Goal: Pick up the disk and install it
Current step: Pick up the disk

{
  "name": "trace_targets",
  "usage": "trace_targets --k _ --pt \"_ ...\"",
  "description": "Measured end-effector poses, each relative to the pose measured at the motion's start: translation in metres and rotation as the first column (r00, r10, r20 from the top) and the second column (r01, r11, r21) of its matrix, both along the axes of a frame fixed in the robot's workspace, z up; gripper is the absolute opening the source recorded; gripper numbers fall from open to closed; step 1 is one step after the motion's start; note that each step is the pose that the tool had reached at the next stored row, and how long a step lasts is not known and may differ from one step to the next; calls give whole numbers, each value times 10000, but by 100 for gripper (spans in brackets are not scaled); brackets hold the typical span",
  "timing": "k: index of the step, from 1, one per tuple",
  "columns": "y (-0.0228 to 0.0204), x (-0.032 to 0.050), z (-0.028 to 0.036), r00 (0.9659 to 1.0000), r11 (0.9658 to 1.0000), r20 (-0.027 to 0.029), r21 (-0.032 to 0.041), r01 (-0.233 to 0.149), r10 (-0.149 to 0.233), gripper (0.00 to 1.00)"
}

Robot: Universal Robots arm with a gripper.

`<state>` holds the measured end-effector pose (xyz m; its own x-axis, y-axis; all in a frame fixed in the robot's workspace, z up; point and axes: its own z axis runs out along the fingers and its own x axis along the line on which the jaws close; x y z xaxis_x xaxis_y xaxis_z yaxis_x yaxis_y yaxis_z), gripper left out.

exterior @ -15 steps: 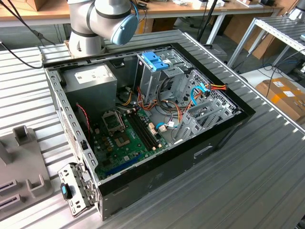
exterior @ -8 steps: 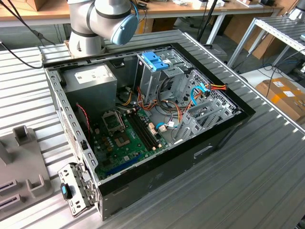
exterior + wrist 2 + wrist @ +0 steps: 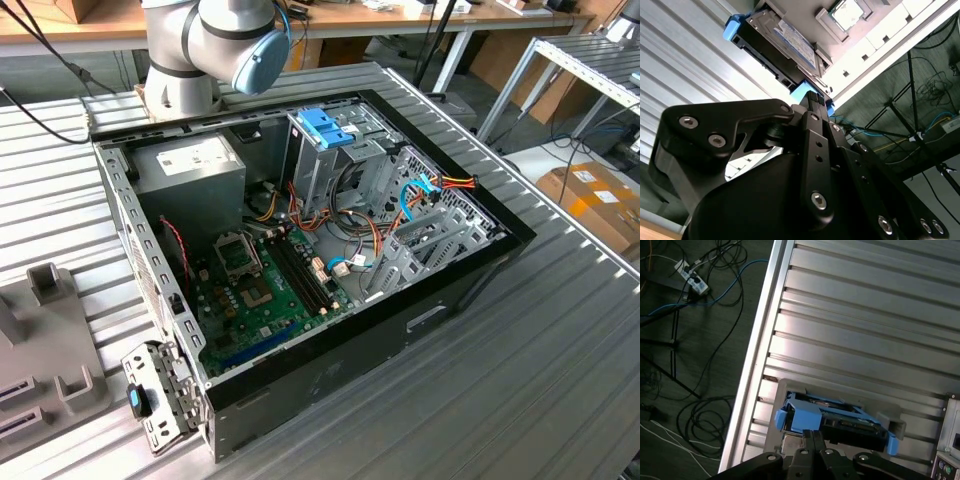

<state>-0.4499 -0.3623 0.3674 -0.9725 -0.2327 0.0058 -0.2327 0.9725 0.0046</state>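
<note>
**Gripper (image 3: 813,433) narrowed above the disk (image 3: 845,426), which lies in a grey holder (image 3: 850,392) on the ribbed table (image 3: 865,315).**
In the exterior view a grey fixture (image 3: 50,330) sits lower left, the arm (image 3: 190,60) upper left, the open computer case (image 3: 330,375) at centre and a cardboard box (image 3: 590,195) far right. In both wrist views the black fingers (image 3: 812,120) stand nearly together, with their tips well above the disk's light-blue rail (image 3: 802,417). They do not pinch it.
</note>
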Motion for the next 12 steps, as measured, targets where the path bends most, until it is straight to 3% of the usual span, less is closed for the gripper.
trace_targets --k 10,12 --pt "0 0 0 10000 10000 0 0 -18 18 11" --pt "0 2 0 9997 9997 1 1 -237 237 11"
